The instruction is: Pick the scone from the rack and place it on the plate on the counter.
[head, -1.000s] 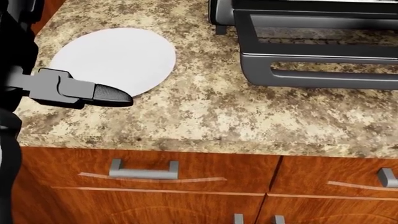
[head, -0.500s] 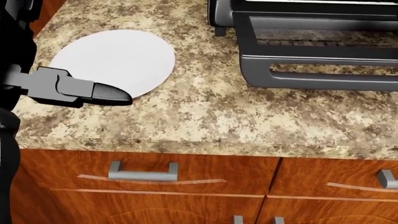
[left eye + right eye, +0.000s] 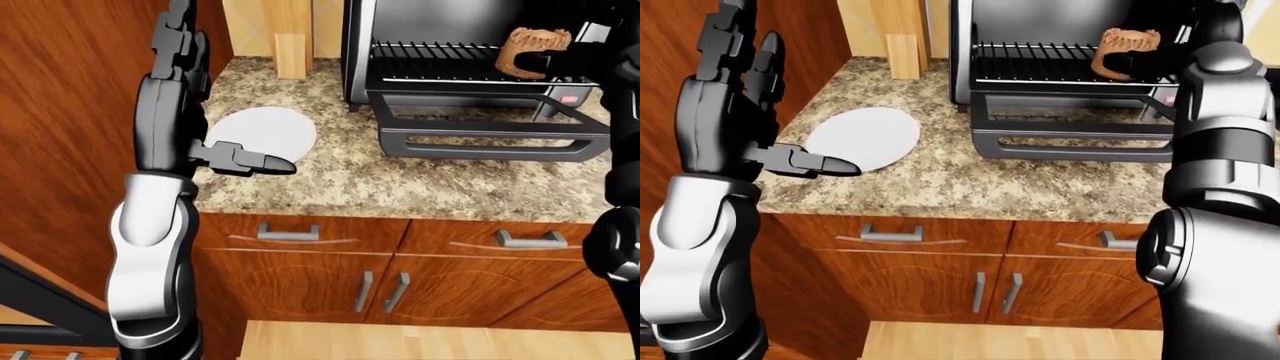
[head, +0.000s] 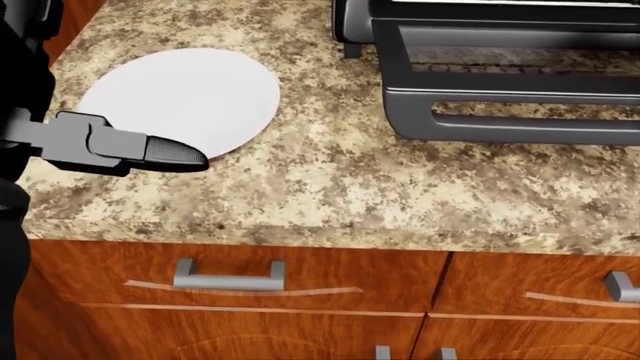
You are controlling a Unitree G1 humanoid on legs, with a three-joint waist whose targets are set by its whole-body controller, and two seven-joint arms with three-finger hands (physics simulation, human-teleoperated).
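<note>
- Sitting on the rack (image 3: pixel 440 71) inside the open oven (image 3: pixel 1040 45), the scone (image 3: pixel 526 49) is at upper right.
- Your right hand (image 3: pixel 585 60) touches its right side; grip state: cannot tell.
- Left hand (image 3: pixel 175 45) is raised, fingers spread, empty.
- Plate (image 3: pixel 262 133) lies well left of the scone, down on the counter (image 4: pixel 330 180).

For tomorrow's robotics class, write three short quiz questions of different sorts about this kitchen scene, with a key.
1. True or false: the scone already lies on the plate.
2. Multiple choice: the plate sits on the counter, in the head view, A) left of the oven door, B) right of it, C) on it.
3. Fill in: the scone rests on the oven's ____.

Key
1. False; the plate is bare and the scone is in the oven by the right hand.
2. A.
3. rack.
</note>
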